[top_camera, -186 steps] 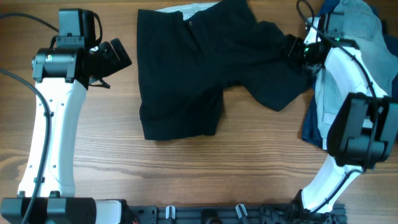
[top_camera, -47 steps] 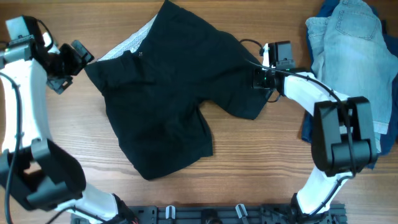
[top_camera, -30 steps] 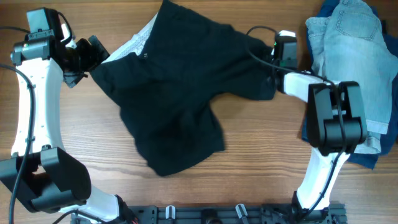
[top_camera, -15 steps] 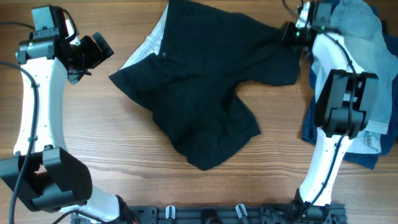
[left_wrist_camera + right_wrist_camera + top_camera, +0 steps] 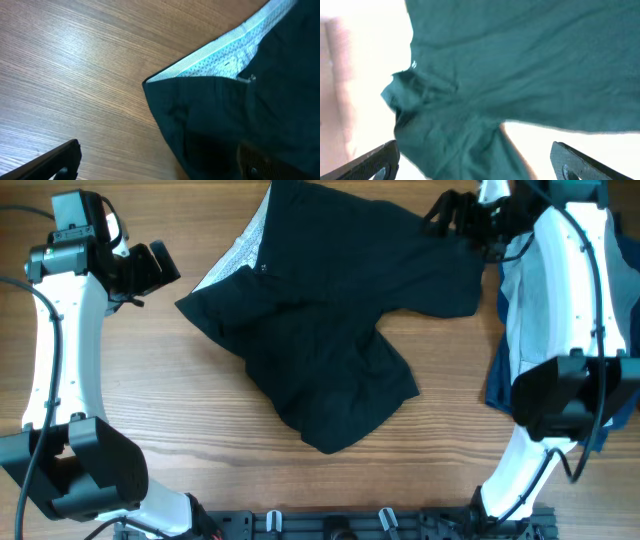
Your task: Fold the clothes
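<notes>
My left tool (image 5: 160, 268) and right tool (image 5: 445, 212) both gape wide, empty. One black shorts (image 5: 330, 330) lies mid-desk toward the far edge. One denim shorts (image 5: 518, 310) and one navy garment (image 5: 497, 385) sit at the right edge.

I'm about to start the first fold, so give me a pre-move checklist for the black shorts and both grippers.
1. Left gripper open and empty: ok.
2. Right gripper open and empty: ok.
3. Black shorts lying flat: not ok, legs rumpled and the garment lies skewed.
4. Waistband lining exposed for a grasp: ok, it shows along the upper left edge.
5. Shorts apart from the navy garment: cannot tell, the right arm hides the gap.
</notes>
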Controlling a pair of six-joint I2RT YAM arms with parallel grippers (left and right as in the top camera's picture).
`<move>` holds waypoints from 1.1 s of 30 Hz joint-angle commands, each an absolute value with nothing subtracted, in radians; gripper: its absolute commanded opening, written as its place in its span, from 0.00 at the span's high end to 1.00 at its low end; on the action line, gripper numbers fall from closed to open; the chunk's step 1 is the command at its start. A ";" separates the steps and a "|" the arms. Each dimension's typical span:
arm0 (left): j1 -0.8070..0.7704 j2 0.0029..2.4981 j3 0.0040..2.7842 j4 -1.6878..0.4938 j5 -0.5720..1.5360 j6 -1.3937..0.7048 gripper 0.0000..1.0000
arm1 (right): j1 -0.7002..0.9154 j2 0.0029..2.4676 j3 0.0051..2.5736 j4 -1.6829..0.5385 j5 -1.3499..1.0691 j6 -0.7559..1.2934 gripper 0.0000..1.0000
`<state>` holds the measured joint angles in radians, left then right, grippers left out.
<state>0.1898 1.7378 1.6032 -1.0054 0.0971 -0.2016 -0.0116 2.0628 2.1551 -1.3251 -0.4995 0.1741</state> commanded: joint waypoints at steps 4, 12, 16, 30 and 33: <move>0.188 1.721 1.604 -1.029 0.084 -0.141 0.00 | 0.139 1.947 2.148 -1.517 -0.262 0.267 0.03; 0.188 1.728 1.604 -0.953 0.084 -0.142 0.00 | 0.321 1.787 1.904 -1.525 -0.194 0.410 0.03; 0.188 1.754 1.604 -0.896 0.084 -0.141 0.00 | 0.413 1.709 1.605 -1.385 -0.196 0.516 0.04; 0.188 1.824 1.604 -0.876 0.084 -0.134 0.00 | 0.596 1.671 0.967 -0.956 -0.113 0.813 0.34; 0.188 1.824 1.604 -0.889 0.084 -0.134 0.00 | 0.596 1.671 0.868 -0.815 -0.112 0.813 0.42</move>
<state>0.1898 1.8179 1.6032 -0.8783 0.0937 -0.1570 0.5949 1.6863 0.9276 -0.8799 -0.1513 0.7784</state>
